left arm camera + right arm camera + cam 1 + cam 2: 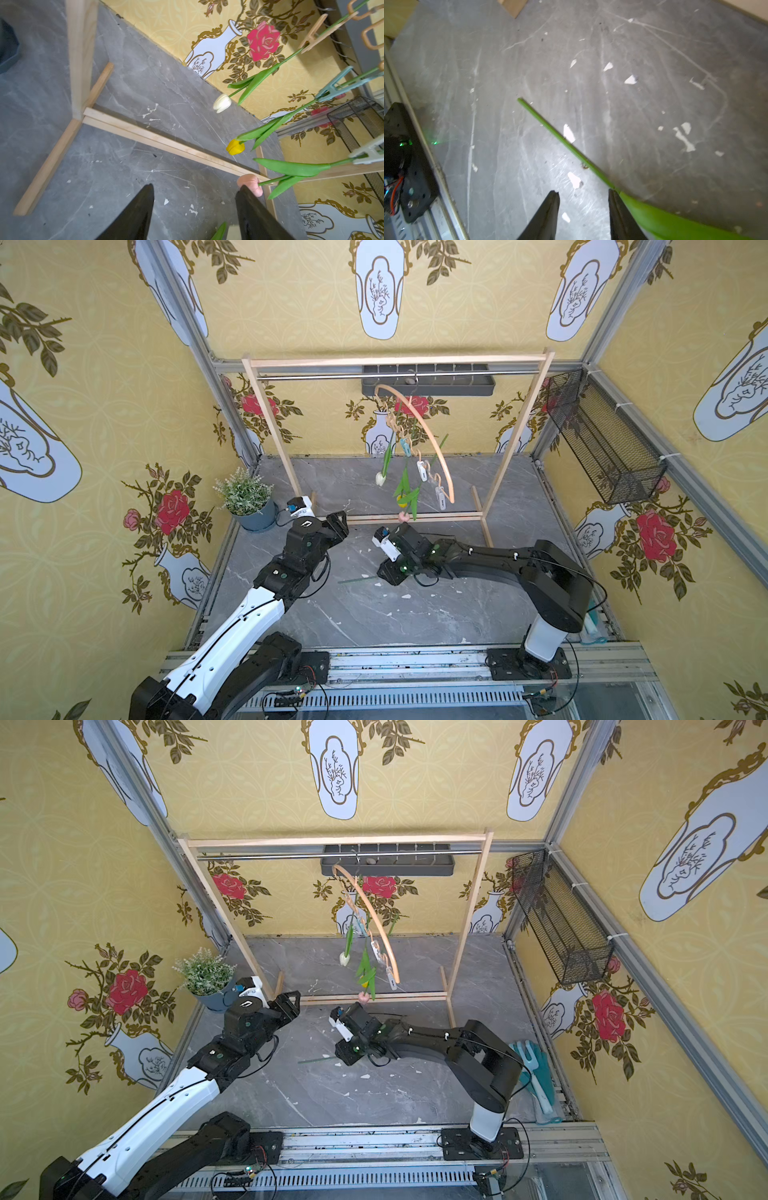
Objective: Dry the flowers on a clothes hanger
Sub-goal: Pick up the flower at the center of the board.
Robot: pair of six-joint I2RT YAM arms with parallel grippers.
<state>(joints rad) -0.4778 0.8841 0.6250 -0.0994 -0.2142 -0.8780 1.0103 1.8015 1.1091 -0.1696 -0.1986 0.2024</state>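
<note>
Loose flower (562, 137): on the table (374, 614), as far as you can tell. The stem's long axis runs away from your right hand (584, 192) and brushes the outside of one fingertip.
Right hand: spread, nothing between its fingers. It is the nearer arm.
Hanger (428, 435): hangs on the rail (332, 375) with three flowers (270, 126) pegged. The end peg (440, 497) looks free.
Left hand (194, 185): spread and empty, well to the left of the pink head (248, 179).
</note>
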